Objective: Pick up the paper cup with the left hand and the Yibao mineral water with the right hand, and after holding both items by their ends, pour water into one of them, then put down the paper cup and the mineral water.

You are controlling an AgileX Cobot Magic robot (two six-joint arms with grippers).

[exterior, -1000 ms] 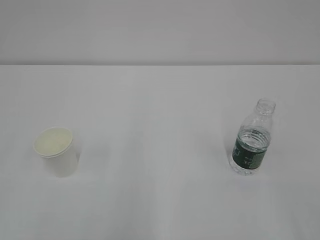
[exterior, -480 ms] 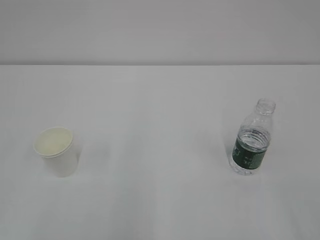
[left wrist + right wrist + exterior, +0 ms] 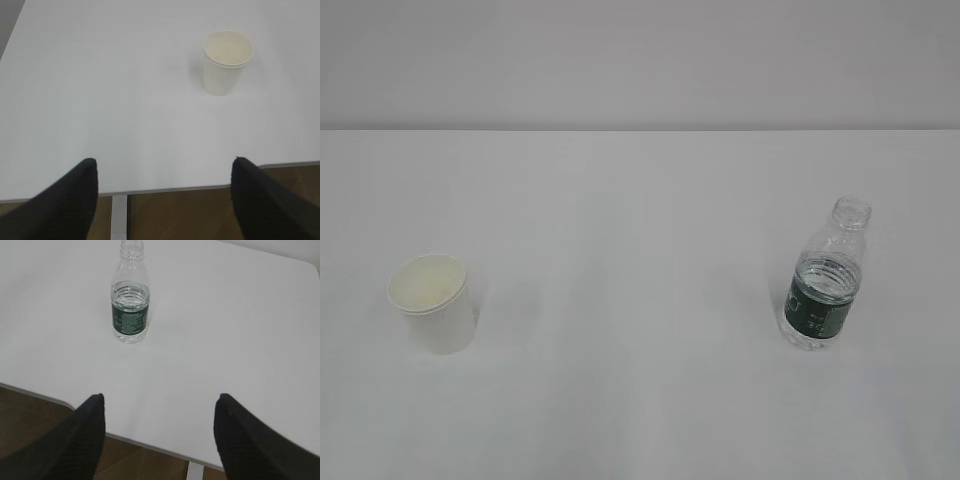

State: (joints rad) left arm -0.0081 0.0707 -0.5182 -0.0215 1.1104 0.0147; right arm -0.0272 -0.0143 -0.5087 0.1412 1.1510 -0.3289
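Note:
The white paper cup (image 3: 432, 303) stands upright on the left of the white table, mouth up; the left wrist view has the paper cup (image 3: 226, 62) far ahead and to the right. The Yibao mineral water (image 3: 823, 287), a clear uncapped bottle with a dark green label, stands upright on the right; in the right wrist view the bottle (image 3: 130, 297) is ahead and left of centre. My left gripper (image 3: 164, 162) is open and empty over the table's near edge. My right gripper (image 3: 160, 397) is open and empty too, well short of the bottle. Neither arm shows in the exterior view.
The white table (image 3: 640, 230) runs back to a pale wall. Its near edge (image 3: 170, 190) and a metal leg (image 3: 119, 217) show above a brown wood floor (image 3: 30, 425). A rounded table corner (image 3: 312, 265) lies at the far right.

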